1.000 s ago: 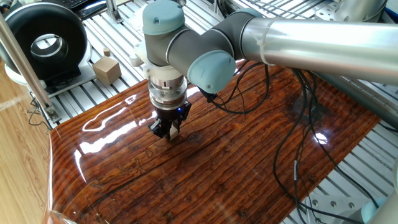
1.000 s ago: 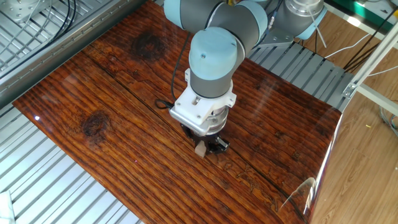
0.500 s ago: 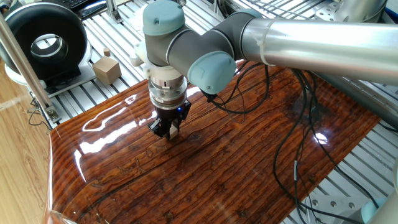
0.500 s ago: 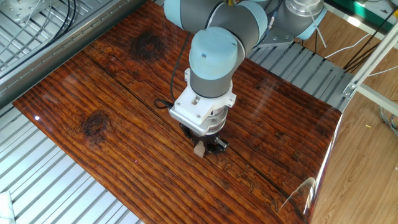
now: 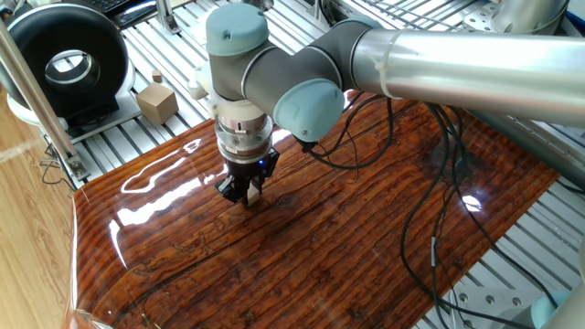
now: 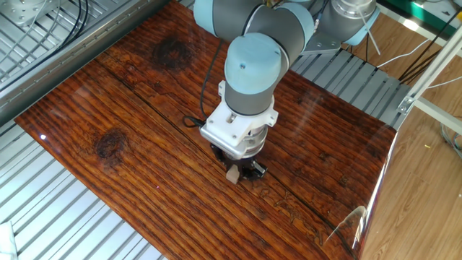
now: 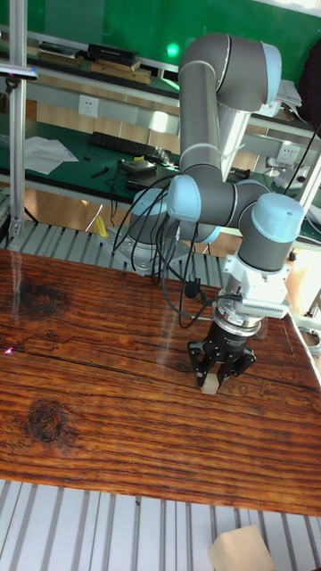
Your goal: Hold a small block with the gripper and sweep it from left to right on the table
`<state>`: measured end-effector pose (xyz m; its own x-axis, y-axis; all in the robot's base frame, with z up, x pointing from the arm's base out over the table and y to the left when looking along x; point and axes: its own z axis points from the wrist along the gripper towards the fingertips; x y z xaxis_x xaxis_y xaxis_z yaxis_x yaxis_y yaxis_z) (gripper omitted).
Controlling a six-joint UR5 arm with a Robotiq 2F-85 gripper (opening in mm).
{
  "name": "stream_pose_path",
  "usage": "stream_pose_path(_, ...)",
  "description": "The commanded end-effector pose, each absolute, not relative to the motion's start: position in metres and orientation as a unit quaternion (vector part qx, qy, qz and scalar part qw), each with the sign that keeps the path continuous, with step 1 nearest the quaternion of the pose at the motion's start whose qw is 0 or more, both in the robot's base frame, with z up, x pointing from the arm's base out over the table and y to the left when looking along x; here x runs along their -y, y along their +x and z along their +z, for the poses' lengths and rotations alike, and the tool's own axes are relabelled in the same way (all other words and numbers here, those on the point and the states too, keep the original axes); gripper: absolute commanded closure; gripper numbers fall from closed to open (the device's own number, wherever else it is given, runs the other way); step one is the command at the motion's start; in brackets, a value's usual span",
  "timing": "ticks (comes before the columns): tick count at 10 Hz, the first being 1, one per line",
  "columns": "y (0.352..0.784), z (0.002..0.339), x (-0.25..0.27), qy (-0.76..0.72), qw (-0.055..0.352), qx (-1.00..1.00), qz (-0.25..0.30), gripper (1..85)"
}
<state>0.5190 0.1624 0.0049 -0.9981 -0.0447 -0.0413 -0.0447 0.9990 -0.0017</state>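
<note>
The small block (image 6: pixel 233 175) is a tiny pale tan cube pinched between the black fingers of the gripper (image 6: pixel 235 172), low against the table (image 6: pixel 130 108). In one fixed view the gripper (image 5: pixel 245 195) points straight down onto the glossy reddish-brown table (image 5: pixel 366 238), and the block (image 5: pixel 254 196) peeks out between the fingertips. The tall fixed view shows the block (image 7: pixel 209 385) at the tips of the gripper (image 7: pixel 214 378), resting on or just above the table (image 7: pixel 89 384). The gripper is shut on the block.
A larger tan cube with a knob (image 5: pixel 156 100) sits on the aluminium slats beside a black ring-shaped device (image 5: pixel 62 64). Black cables (image 5: pixel 430 210) trail over the table's right side. The same larger cube shows on the slats at the tall view's bottom.
The arm and gripper have shifted very slightly sideways with the block still held; otherwise nothing visibly changed.
</note>
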Motion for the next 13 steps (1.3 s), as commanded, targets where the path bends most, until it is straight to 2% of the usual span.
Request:
stream_pose_path(1,0.519,0.007,-0.167,-0.017,0.02,-1.0,0.005,84.7)
stream_pose_path(13,0.516,0.006,-0.179,-0.009,0.017,-1.0,0.018,84.7)
